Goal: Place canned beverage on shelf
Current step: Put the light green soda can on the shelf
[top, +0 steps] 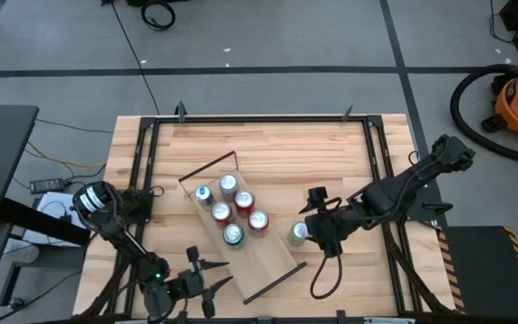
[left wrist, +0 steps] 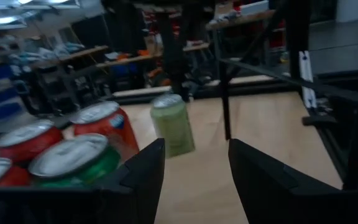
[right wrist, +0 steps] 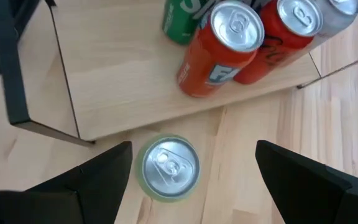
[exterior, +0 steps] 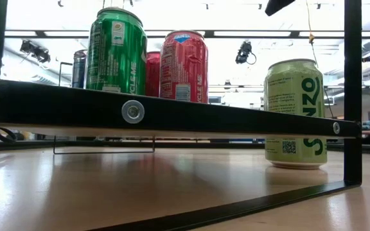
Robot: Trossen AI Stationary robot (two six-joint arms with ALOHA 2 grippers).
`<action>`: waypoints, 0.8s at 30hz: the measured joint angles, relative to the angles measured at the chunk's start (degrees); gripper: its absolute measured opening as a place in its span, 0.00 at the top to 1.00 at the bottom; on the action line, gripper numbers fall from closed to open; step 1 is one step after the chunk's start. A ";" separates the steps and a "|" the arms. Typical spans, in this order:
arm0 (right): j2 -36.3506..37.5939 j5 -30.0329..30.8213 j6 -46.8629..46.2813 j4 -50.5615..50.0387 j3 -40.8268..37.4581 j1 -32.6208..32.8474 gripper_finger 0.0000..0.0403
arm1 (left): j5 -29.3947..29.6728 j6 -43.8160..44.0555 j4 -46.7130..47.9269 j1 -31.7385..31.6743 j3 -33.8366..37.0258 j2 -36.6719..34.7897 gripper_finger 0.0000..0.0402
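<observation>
The worktop [top: 277, 144] carries the shelf [top: 268, 256], six cans [top: 233, 212] on it, pale green can [top: 298, 233] just beside it.

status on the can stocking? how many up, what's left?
Done: six cans stand on the shelf. In hand: nothing gripped; the right gripper hovers with open jaws over the pale green can, which stands on the tabletop beside the shelf. Left: grasp and shelve it. Left gripper waits, open, at the table's near edge.

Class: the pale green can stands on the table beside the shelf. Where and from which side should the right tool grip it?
Grip the pale green can around its round sidewall, coming down from above. It stands upright, apart from the shelf, and the open right tool already hovers over it.
</observation>
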State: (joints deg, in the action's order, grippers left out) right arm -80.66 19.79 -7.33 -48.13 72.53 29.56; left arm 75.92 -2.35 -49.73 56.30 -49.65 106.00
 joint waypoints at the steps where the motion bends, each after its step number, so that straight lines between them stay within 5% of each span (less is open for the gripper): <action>1: 0.04 0.00 -0.13 -0.22 0.00 -0.02 0.13 | 1.20 -1.38 -1.14 0.30 0.00 0.00 0.53; 12: 0.01 0.00 -2.91 -3.92 0.00 -0.49 0.13 | 12.95 -17.00 -15.81 4.13 0.00 -1.61 0.53; 24: -4.51 -3.96 -2.11 -3.94 -0.22 -0.94 0.12 | 12.91 -19.84 -16.60 4.18 0.00 -4.48 0.53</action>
State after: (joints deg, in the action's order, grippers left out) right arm -85.18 15.83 -9.44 -52.07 72.31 28.62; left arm 88.84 -22.20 -66.32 60.48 -49.65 101.51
